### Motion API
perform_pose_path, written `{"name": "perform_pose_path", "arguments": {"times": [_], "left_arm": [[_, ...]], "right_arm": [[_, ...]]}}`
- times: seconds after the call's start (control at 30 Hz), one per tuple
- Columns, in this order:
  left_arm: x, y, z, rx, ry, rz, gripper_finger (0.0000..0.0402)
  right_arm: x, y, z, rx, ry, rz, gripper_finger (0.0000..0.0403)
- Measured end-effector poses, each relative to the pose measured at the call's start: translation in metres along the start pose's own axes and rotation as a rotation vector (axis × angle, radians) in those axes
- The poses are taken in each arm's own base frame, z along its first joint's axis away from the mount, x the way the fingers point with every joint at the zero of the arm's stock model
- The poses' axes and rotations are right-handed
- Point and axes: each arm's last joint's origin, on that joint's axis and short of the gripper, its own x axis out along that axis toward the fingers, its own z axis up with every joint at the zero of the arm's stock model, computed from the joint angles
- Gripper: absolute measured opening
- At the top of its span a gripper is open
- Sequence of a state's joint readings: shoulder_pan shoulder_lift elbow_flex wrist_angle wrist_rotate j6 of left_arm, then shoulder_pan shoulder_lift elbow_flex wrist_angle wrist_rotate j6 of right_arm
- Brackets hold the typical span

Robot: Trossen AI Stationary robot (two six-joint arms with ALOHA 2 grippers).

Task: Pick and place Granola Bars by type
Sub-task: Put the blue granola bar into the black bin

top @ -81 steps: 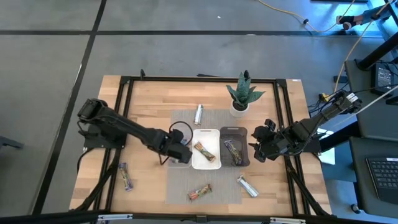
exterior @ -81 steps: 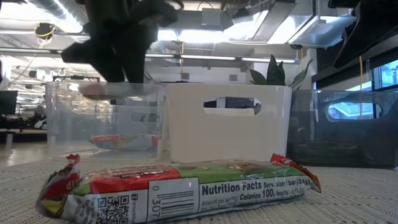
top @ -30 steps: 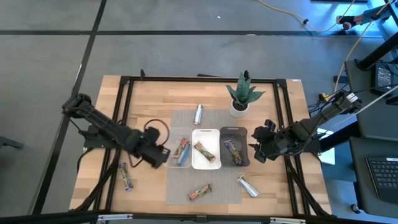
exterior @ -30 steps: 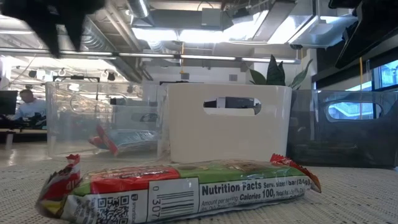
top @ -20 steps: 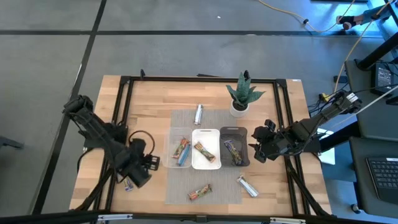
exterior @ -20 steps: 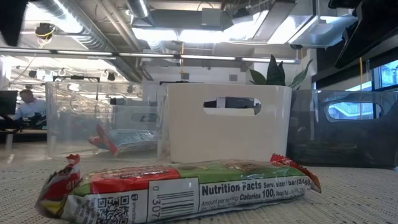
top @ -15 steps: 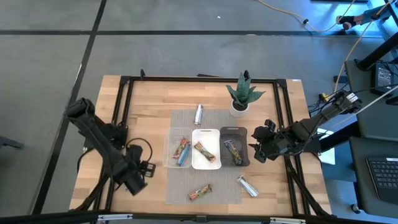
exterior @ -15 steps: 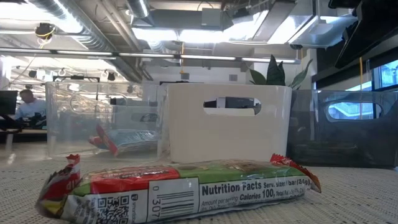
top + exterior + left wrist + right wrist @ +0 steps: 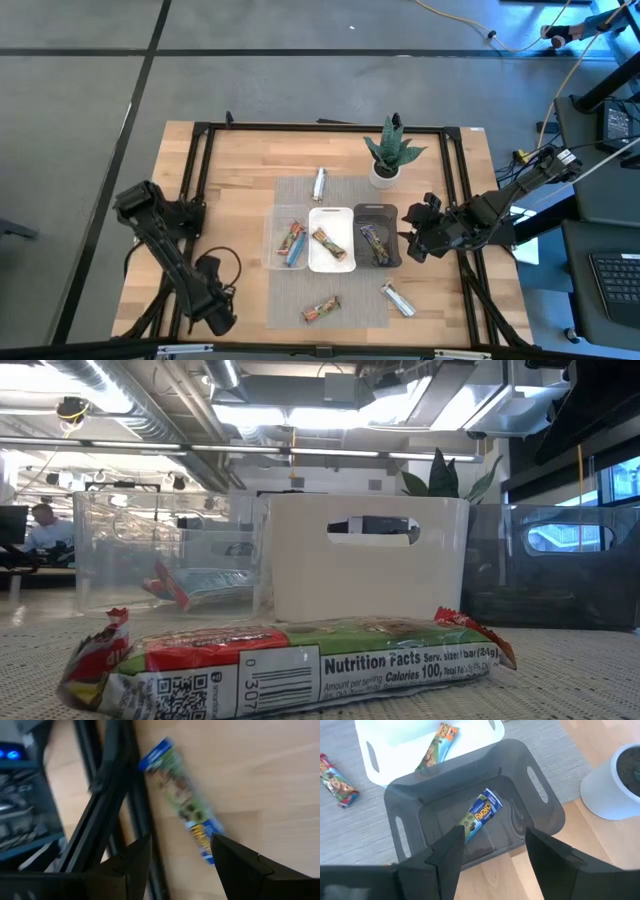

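Observation:
My left gripper (image 9: 215,312) hangs open over the table's near-left corner. In its wrist view, the open left gripper (image 9: 182,865) looks down on a blue-green bar (image 9: 182,800) lying flat on the bare wood, untouched; in the high view the arm hides this bar. My right gripper (image 9: 415,240) waits open at the dark grey bin's (image 9: 392,212) right side, and the right gripper (image 9: 492,855) sees a blue bar (image 9: 482,815) inside it. A red-green bar (image 9: 322,310) and a silver bar (image 9: 398,298) (image 9: 320,183) lie on the mat, and another silver bar lies across its right edge.
The clear bin (image 9: 276,228) holds two bars (image 9: 292,240), and the white bin (image 9: 345,215) holds an orange bar (image 9: 327,243). A potted plant (image 9: 390,150) stands behind the bins. Black frame rails (image 9: 135,805) run along the table edge beside the left gripper.
My left arm has swung away from the clear bin, toward the table's left and near edges, and now stands over the bar on the bare wood. It has left the low view. The right arm has kept still, but a blue bar now lies in the clear bin and the red one there has shifted.

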State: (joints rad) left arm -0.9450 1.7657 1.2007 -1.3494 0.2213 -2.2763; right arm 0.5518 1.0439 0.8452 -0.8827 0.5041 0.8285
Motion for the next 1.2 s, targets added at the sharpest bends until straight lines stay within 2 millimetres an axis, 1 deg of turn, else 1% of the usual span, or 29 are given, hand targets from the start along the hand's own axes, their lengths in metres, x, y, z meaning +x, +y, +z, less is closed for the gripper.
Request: {"name": "perform_pose_path", "arguments": {"times": [0.13,0.43,0.83,1.2], "left_arm": [[0.011,-0.004,-0.010,-0.027,0.022,0.048,0.0196],[0.028,-0.018,-0.014,-0.069,-0.026,0.081,0.0196],[0.030,-0.025,-0.013,-0.079,-0.057,0.029,0.0196],[0.047,-0.039,-0.019,-0.085,-0.056,0.044,0.0196]], "right_arm": [[0.000,0.000,0.000,0.003,-0.004,0.004,0.0213],[0.000,0.001,0.001,0.006,-0.008,0.007,0.0213],[0.000,0.001,0.001,0.006,-0.006,0.009,0.0213],[0.000,0.001,0.001,0.010,-0.004,0.010,0.0214]]}}
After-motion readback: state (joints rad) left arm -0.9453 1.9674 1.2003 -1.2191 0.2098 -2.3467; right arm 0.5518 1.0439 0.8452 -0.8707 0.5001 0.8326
